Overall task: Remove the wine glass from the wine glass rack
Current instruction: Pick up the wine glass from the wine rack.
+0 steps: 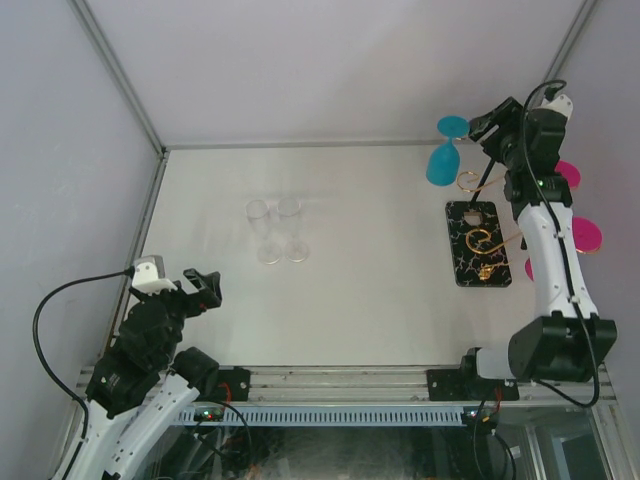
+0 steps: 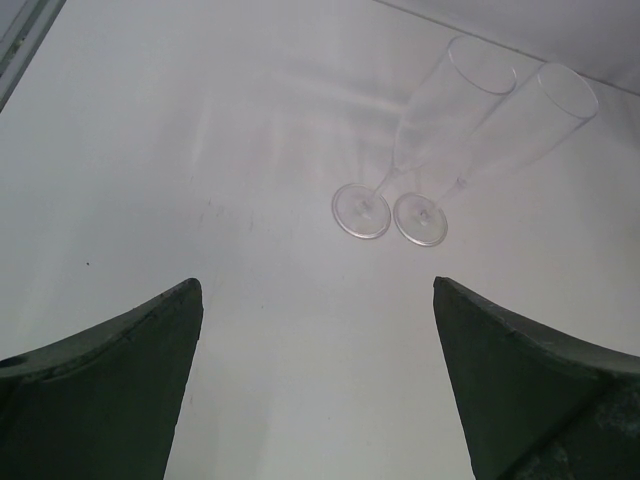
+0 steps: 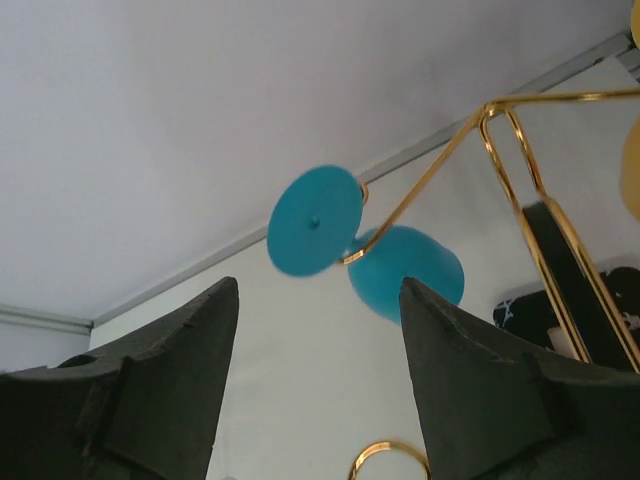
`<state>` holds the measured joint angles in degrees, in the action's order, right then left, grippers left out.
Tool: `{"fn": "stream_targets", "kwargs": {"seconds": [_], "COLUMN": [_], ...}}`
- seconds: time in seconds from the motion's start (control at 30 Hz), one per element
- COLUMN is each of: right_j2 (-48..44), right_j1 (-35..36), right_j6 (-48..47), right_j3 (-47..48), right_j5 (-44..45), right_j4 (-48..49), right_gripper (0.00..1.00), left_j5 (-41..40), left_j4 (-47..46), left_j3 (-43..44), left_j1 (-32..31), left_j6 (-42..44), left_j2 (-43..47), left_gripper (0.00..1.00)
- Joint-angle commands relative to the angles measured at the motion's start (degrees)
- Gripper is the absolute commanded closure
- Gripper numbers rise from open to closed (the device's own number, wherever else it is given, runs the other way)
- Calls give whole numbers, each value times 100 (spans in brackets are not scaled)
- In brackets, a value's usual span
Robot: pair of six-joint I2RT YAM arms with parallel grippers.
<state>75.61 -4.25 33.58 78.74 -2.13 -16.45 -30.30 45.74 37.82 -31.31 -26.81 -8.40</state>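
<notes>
Camera above: the teal wine glass [image 1: 441,160] hangs by its foot from the gold rack [image 1: 477,243], far right on the white table [image 1: 380,310]. The right gripper [image 1: 483,126] is beside that foot and the left gripper [image 1: 205,288] waits at the table's left side.

Left wrist: jaws wide, with two clear flutes [image 2: 362,210] ahead.

Right wrist: jaws apart and empty. Best to centre on the stem, close gently, then slide the glass out along the wire.

Pale grey walls close the table in.

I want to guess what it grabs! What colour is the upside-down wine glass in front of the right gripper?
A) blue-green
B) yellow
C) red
A: the teal plastic wine glass hangs upside down from the thin gold wire rack, just ahead of the open right gripper.
</notes>
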Motion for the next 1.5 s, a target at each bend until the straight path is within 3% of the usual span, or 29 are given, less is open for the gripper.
{"fn": "stream_targets", "kwargs": {"seconds": [0.0,0.17,0.33,0.93,1.47], "right_j2": [671,1276,1273,1753,1864], "right_j1": [-83,-96,-250,-410,-394], "right_j6": [244,228,420,454,391], "right_j3": [1014,1616,1545,1932,1983], "right_j5": [-450,-700,-477,-1388,-1480], "right_j4": [-77,-463,-353,-750,-829], "right_gripper": [36,39,40,47,51], "left_j5": [-138,-142,-142,-143,-72], "left_j4": [-100,-100,-100,-100,-135], "left_j3": [-55,-56,-56,-65,-82], "left_j1": [33,36,37,37,37], "left_j6": [-97,-108,-103,-103,-88], "left_j2": [-83,-82,-85,-89,-153], "left_gripper": [0,0,0,0,0]}}
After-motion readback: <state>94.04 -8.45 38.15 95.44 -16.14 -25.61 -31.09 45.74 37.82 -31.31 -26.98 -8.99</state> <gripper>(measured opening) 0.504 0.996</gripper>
